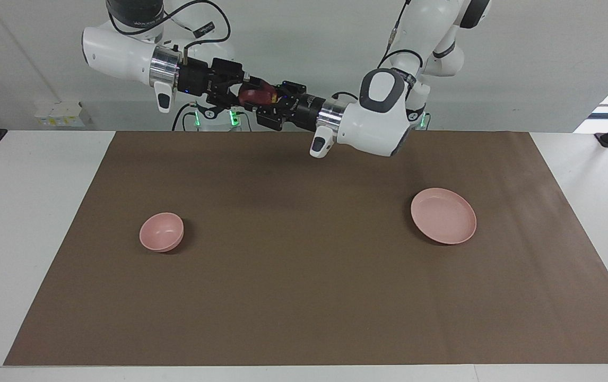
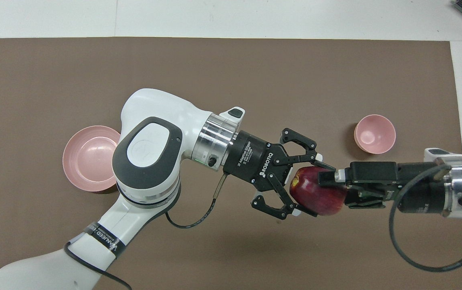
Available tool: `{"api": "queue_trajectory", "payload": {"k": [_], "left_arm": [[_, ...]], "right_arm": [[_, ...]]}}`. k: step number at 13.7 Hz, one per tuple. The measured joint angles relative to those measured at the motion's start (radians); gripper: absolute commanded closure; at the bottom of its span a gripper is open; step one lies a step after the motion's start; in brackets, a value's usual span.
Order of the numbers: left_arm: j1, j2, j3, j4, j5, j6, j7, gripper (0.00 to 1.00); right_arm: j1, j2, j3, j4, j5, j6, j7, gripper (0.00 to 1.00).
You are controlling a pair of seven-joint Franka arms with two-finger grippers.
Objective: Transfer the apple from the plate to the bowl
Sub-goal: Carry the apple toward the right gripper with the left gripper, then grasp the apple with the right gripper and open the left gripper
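A: What do you see between the two arms?

B: You see the apple (image 2: 317, 191), round, glossy and dark red, raised above the brown mat (image 1: 304, 297) midway along the table. The left gripper (image 2: 301, 185) has its black linkage fingers closed around it.

A: And the right gripper (image 2: 329, 189)?

B: Its fingers meet the apple from the other end; you cannot tell whether they clamp it.

A: Where are the dishes?

B: The plate (image 1: 443, 216), flat, smooth, pale pink with a low rim, lies bare toward the left arm's end. The bowl (image 1: 161, 231), small, deep and pale pink, sits toward the right arm's end, well apart.
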Motion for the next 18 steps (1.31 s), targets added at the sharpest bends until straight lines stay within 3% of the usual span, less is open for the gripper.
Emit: {"api": "queue_trajectory", "payload": {"k": [17,18], "left_arm": [[-0.047,-0.007,-0.006,-0.001,-0.007,0.068,-0.002,1.0],[-0.048,-0.007,-0.006,-0.002,-0.007,0.069,-0.002,1.0]], "right_arm": [[-0.046,-0.001,-0.004,-0.007,-0.021,-0.13,-0.026,0.0],[-0.046,-0.001,-0.003,-0.006,-0.024,-0.13,-0.026,0.2]]}}
